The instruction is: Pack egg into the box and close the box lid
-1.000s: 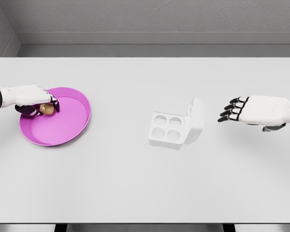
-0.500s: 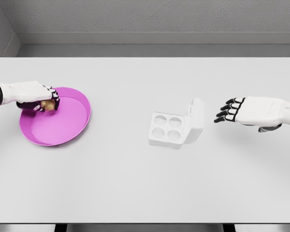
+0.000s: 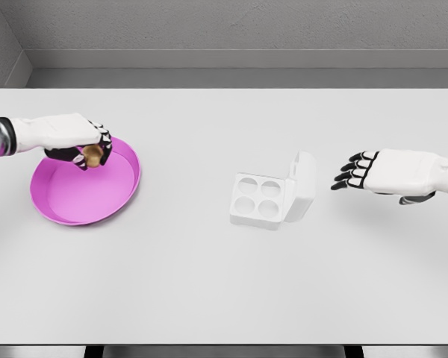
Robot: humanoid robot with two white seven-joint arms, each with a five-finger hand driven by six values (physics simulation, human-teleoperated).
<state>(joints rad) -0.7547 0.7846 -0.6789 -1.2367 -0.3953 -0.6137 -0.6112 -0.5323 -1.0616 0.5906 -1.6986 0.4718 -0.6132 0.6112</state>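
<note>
Left hand (image 3: pixel 78 142) curled around the egg (image 3: pixel 94 154); fingers clamped on it, the brown egg showing below the fingertips. Hand and egg sit over the far rim of the pink bowl (image 3: pixel 118 195), egg apparently clear of the bowl floor; contact with the rim cannot be judged. Left forearm enters from the left picture edge, level with the bowl's far side.

Bowl rests on the white table (image 3: pixel 209 283), well to the left of the egg box (image 3: pixel 260 200).

Egg box: white, four round cells, all unfilled. Lid (image 3: pixel 305 185) hinged on the box's right side, standing open, tilted upward.

Right hand (image 3: pixel 373 170) hovers right of the box, near the lid, not touching. Fingers extended and spread, pointing at the lid, holding nothing.
</note>
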